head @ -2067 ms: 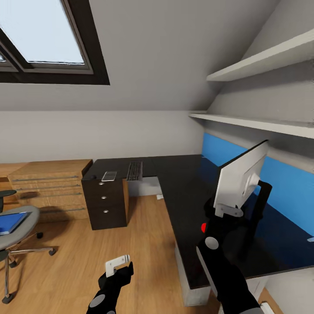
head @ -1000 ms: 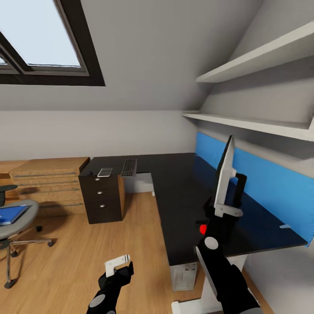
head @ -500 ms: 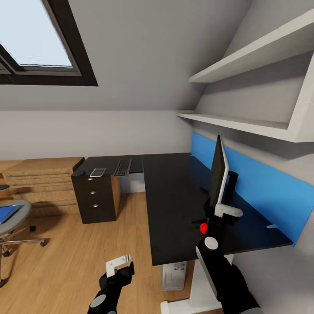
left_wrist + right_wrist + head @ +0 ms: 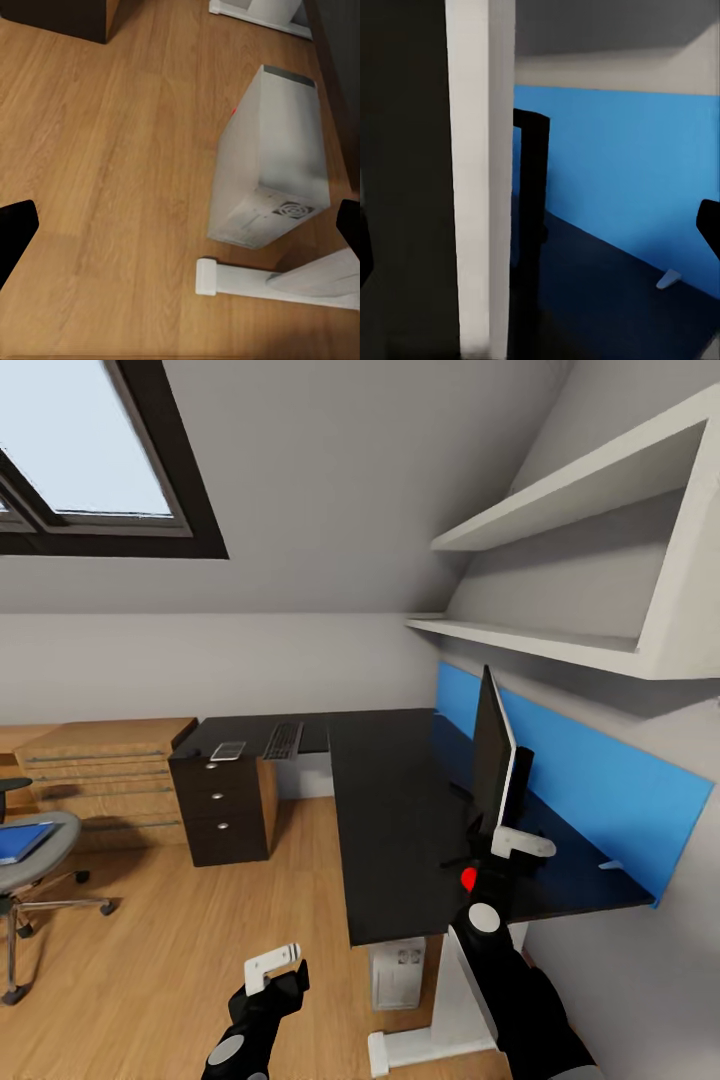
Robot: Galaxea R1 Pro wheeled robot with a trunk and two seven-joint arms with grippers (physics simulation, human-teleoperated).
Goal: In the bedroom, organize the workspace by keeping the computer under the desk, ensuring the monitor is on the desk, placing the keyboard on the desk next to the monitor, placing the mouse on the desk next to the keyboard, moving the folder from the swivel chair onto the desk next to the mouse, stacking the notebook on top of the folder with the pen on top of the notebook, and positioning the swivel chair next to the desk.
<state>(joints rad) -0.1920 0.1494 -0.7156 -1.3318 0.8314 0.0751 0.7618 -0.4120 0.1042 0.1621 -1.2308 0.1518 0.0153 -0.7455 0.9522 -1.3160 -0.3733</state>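
A: R claw (image 4: 500, 857), what's it doing?

B: It's up at the bottom edge of the monitor (image 4: 490, 750). In the wrist cam the white back edge runs btw the two fingertips (image 4: 709, 225), which sit wide at either side. Can't tell if it's clamped on or just alongside. Check before you lift or slide.

A: And the monitor itself?

B: Directly above the R claw, upright, seen edge-on from the head cam. Its black stand is over the desk (image 4: 390, 830), just beyond the claw, toward the blue wall panel (image 4: 600, 780). Can't see whether the stand is flat on the top.

A: So how do I do this step well?

B: My read: set it down, don't drop it. Keep it vertical and lower until the stand bears evenly, then let go slowly. Leave room on the open side of the desk for the keyboard. There's a small pale sliver (image 4: 667, 279) past the stand by the panel, poss. the pen. Don't park on it.

A: L claw (image 4: 272, 970)?

B: Jaws apart, nothing in them, low over the floor. The computer (image 4: 274, 157) is just ahead of it, under the desk by the white leg. That part looks done.

A: Farther off?

B: The keyboard (image 4: 283, 740) is well beyond both claws, on the far wing above the drawer unit (image 4: 225, 810). The swivel chair (image 4: 30, 850) is way out on the L claw's outer side, w/ the folder (image 4: 20, 842) on its seat.
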